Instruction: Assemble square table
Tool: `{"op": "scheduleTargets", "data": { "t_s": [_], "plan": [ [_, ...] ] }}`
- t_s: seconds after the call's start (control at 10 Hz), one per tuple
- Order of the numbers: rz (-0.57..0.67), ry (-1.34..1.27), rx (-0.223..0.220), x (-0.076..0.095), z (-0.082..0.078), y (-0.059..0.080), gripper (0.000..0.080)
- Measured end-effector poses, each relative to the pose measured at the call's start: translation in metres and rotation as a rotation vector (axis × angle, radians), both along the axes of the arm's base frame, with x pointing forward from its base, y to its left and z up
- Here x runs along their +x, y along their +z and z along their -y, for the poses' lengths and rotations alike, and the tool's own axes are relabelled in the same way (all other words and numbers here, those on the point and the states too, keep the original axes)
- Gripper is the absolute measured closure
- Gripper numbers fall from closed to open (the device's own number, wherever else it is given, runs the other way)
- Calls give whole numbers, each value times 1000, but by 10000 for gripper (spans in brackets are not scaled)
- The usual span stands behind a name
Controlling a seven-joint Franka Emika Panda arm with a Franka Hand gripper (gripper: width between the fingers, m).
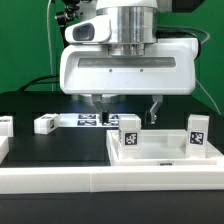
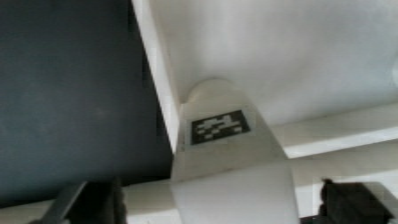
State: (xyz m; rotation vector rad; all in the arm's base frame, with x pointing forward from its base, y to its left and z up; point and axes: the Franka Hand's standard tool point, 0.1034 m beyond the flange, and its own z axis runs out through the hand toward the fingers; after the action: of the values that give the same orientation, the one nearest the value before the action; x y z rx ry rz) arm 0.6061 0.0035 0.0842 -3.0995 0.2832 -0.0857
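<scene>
Gripper [image 1: 127,106] hangs over tabletop's [image 1: 165,152] corner on ext. view's left. Fingers [image 2: 86,202] wide apart, straddling upright tagged leg [image 2: 228,165] w/ gaps both sides, nothing gripped. 2nd leg [image 1: 197,130] stands at tabletop's opposite corner. Loose leg [image 1: 45,124] lies off tabletop, ext. view's left.

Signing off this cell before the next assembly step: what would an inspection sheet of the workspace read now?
Surface: black table, white rail along its near edge.
Job's things: square tabletop carrying an upright leg and a second upright leg; loose leg and edge leg on the table, exterior view's left.
Clutter: marker board only.
Grippers: pincer open, straddling the upright leg, gaps either side.
Cables: likely a thin cable behind the arm.
Surroundings: green backdrop.
</scene>
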Motion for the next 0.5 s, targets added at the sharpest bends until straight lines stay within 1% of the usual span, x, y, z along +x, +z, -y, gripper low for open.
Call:
{"op": "scheduleTargets", "data": {
  "t_s": [0.1,0.2,0.3,0.5],
  "plan": [
    [-1,-30,2,0,0,0,401],
    [0,-30,2,0,0,0,401],
    [-1,-45,4,0,0,0,512],
    [-4,-214,16,0,0,0,512]
  ]
}}
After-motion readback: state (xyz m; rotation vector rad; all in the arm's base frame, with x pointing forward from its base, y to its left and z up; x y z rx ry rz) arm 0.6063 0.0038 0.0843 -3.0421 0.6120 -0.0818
